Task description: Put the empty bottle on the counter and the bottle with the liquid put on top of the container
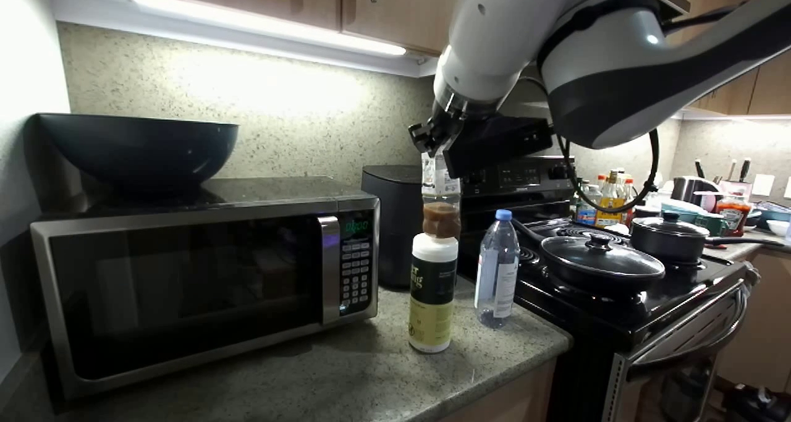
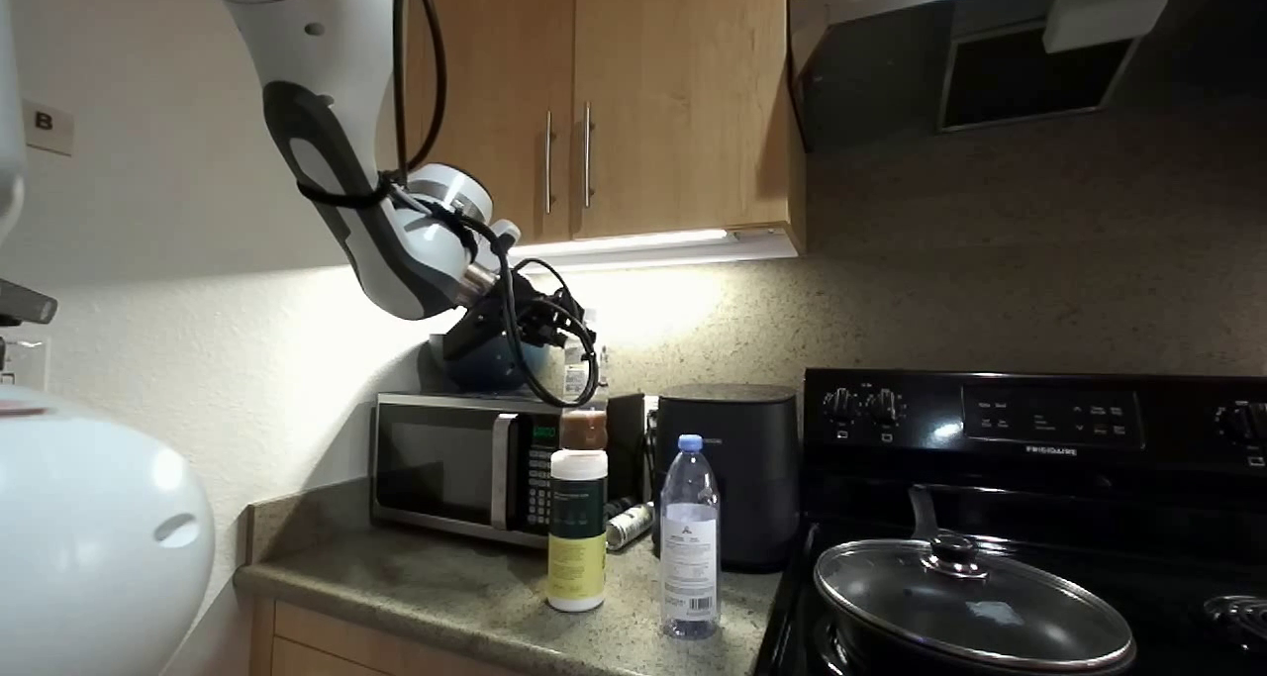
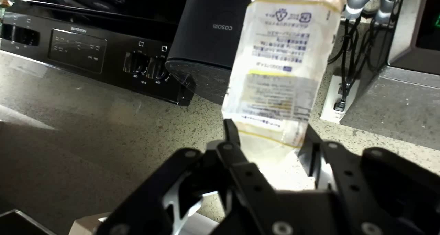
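The bottle with the liquid (image 1: 441, 218) is upright over the container (image 1: 431, 298), its base at the white lid. It also shows in an exterior view (image 2: 584, 429). Whether its base rests fully on the lid is hard to tell. My gripper (image 3: 270, 133) has its fingers on both sides of this bottle's upper part, at the lower edge of the label in the wrist view (image 3: 278, 63). Its cap is hidden. The container (image 2: 577, 537) stands on the counter (image 1: 371, 372). The empty bottle (image 1: 497, 267), blue-capped, stands on the counter beside it, near the stove, also in an exterior view (image 2: 690, 547).
A microwave (image 1: 185, 298) with a dark bowl (image 1: 142, 147) on top stands beside the container. A black air fryer (image 2: 728, 478) stands behind the bottles. The stove (image 1: 618, 304) holds a lidded pan (image 1: 599, 264). Cabinets (image 2: 683, 102) hang above.
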You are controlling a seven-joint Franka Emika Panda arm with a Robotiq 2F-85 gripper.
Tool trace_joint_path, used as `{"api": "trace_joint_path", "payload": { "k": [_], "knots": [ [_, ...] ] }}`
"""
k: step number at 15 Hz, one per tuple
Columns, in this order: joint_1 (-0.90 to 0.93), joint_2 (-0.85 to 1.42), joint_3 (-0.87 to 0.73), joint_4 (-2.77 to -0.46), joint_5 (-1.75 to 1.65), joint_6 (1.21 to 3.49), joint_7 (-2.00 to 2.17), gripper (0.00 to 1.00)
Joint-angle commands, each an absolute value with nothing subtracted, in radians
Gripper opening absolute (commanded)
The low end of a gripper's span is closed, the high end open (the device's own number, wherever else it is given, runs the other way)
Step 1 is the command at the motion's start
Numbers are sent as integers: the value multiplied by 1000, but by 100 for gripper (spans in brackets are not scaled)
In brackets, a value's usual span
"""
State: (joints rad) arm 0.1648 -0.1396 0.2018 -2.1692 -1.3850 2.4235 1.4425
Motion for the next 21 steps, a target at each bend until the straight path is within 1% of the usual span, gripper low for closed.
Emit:
{"api": "trace_joint_path", "payload": {
  "k": [1,7,21],
  "knots": [
    [162,-122,189,-2158,-1457,2484,1526,18],
    [165,-121,182,-2158,-1459,2515,1537,18],
    [171,-139,189,-2181,-1430,2465,1535,18]
  ]
}}
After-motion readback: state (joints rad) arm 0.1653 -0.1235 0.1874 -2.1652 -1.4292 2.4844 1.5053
